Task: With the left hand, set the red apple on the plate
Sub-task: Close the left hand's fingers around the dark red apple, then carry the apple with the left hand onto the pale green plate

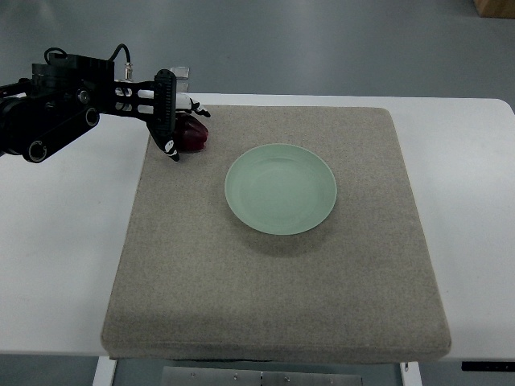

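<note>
A dark red apple [195, 135] sits at the far left corner of the grey mat [282, 273], partly hidden by my left hand [179, 121]. The left arm comes in from the left edge. The hand's black palm stands against the apple's left side, and its fingers [195, 107] are wide open around the apple. The apple looks to be resting on the mat. A pale green plate [281, 188] lies empty in the middle of the mat, to the right of and nearer than the apple. The right hand is out of view.
The mat lies on a white table [56, 265]. Grey floor shows beyond the table's far edge. A brown box corner [495, 6] is at the top right.
</note>
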`<state>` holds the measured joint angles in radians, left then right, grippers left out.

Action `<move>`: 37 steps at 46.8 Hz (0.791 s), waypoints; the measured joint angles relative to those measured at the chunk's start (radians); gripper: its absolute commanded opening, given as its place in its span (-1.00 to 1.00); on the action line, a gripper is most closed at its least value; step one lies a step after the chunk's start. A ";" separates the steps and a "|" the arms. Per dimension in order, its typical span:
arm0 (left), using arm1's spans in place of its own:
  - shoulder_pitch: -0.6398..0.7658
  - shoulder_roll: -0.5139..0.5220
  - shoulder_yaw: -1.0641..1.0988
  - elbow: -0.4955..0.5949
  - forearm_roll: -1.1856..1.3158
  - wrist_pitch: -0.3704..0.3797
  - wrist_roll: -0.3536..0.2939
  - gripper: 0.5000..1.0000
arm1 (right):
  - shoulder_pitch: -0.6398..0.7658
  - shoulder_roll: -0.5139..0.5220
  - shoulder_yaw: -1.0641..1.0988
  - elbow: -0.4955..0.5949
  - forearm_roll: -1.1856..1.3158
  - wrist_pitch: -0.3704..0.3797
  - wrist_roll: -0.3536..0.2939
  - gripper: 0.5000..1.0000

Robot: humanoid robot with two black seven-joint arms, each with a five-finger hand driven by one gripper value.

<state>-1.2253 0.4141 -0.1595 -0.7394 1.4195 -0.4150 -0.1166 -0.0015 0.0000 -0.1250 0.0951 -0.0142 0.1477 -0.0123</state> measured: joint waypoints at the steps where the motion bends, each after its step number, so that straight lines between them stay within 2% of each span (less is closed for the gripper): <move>1: 0.003 -0.003 0.000 0.001 0.006 0.000 0.000 0.93 | 0.000 0.000 0.000 0.000 0.000 0.000 0.000 0.86; 6: 0.019 -0.014 0.000 0.023 0.028 0.015 0.000 0.89 | 0.000 0.000 0.000 0.000 0.000 0.000 0.000 0.86; 10: 0.026 -0.029 0.000 0.048 0.030 0.064 0.000 0.88 | 0.000 0.000 0.000 0.000 0.000 0.000 0.000 0.86; 15: 0.027 -0.037 0.000 0.063 0.030 0.111 0.000 0.72 | 0.000 0.000 0.000 0.000 0.000 0.000 0.000 0.86; 19: 0.027 -0.038 0.000 0.063 0.030 0.116 0.000 0.34 | 0.000 0.000 0.000 0.000 0.000 0.000 0.000 0.85; 21: 0.027 -0.038 0.000 0.063 0.031 0.116 0.000 0.03 | 0.000 0.000 0.000 0.000 0.000 0.000 0.000 0.86; 24: 0.028 -0.038 0.000 0.062 0.032 0.116 0.000 -0.64 | 0.000 0.000 0.000 0.000 0.000 0.000 0.000 0.86; 27: 0.029 -0.038 0.000 0.060 0.035 0.116 -0.001 -1.00 | 0.000 0.000 0.000 0.000 0.000 0.000 0.000 0.86; 37: 0.028 -0.030 -0.005 0.039 0.033 0.114 -0.002 -1.00 | 0.000 0.000 0.000 0.000 -0.001 0.000 0.000 0.85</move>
<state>-1.1976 0.3837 -0.1641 -0.7008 1.4521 -0.3005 -0.1181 -0.0016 0.0000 -0.1253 0.0951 -0.0148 0.1476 -0.0124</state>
